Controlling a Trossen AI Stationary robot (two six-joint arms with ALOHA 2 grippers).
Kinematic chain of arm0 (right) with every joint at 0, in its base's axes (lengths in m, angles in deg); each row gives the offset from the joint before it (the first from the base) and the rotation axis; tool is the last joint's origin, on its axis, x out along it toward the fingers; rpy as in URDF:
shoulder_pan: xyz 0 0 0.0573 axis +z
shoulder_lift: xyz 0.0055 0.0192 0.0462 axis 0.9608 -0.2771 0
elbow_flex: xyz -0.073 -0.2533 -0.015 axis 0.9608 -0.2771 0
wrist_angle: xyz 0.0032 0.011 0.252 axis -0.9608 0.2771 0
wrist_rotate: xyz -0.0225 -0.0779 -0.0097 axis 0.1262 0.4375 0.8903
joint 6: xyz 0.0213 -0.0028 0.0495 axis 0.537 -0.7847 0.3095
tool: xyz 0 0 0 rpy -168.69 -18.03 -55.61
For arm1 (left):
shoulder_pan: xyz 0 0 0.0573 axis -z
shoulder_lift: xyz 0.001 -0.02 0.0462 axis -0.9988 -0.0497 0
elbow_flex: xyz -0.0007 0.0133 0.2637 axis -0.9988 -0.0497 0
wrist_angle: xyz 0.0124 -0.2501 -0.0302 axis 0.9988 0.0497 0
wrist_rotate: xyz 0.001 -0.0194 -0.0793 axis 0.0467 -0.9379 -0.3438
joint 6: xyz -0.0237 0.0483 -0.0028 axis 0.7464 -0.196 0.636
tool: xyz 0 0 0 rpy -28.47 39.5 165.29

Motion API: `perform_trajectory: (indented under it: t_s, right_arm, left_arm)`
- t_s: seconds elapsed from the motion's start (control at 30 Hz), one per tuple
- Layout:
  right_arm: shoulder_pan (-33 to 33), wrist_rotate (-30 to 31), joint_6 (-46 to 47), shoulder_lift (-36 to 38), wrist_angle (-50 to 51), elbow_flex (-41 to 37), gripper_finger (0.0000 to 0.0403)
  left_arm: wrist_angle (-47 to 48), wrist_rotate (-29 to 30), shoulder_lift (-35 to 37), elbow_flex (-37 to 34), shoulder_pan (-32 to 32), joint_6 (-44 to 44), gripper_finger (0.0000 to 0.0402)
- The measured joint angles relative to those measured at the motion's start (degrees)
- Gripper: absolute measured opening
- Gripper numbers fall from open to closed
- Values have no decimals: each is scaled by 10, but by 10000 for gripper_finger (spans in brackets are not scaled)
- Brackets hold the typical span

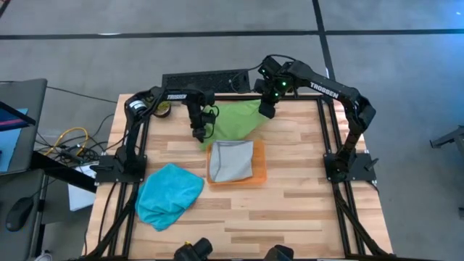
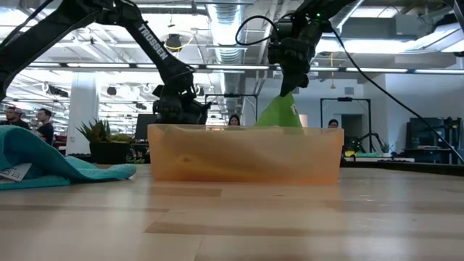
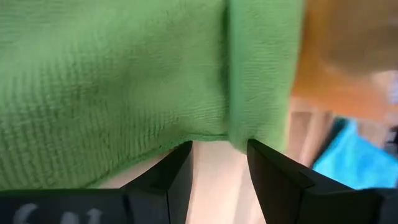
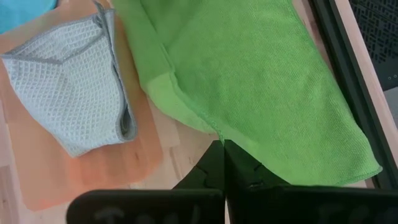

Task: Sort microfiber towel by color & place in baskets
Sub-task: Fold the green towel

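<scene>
Right gripper (image 4: 224, 149) pinches green towel (image 1: 239, 117) beside orange tray (image 1: 258, 170)

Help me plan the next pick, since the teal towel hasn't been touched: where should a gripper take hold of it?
The teal towel lies crumpled near the table's front-left corner. Probably best to come straight down and pinch a raised fold near its middle, since the bunched cloth stands up there while its edges lie flat.

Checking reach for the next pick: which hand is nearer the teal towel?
Left. The left hand hangs open at the green towel's near edge, up-table from the teal towel. The right hand pinches the green towel's far corner, farther off.
</scene>
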Motion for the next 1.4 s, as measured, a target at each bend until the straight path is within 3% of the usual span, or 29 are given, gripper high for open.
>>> perform_trajectory:
  t_s: [0.2, 0.47, 0.83, 1.4]
  right_arm:
    - [0, 0, 0, 0, 0, 0, 12]
    - [0, 0, 0, 0, 0, 0, 12]
    - [0, 0, 0, 0, 0, 0, 12]
    - [-4, 0, 0, 0, 0, 0, 12]
  left_arm:
    - [15, -66, 0, 0, -17, -1, 144]
    - [15, -87, 0, 0, -21, 2, 144]
    - [-25, -18, 0, 0, 9, 0, 144]
    - [2, -12, 0, 0, 26, -32, 144]
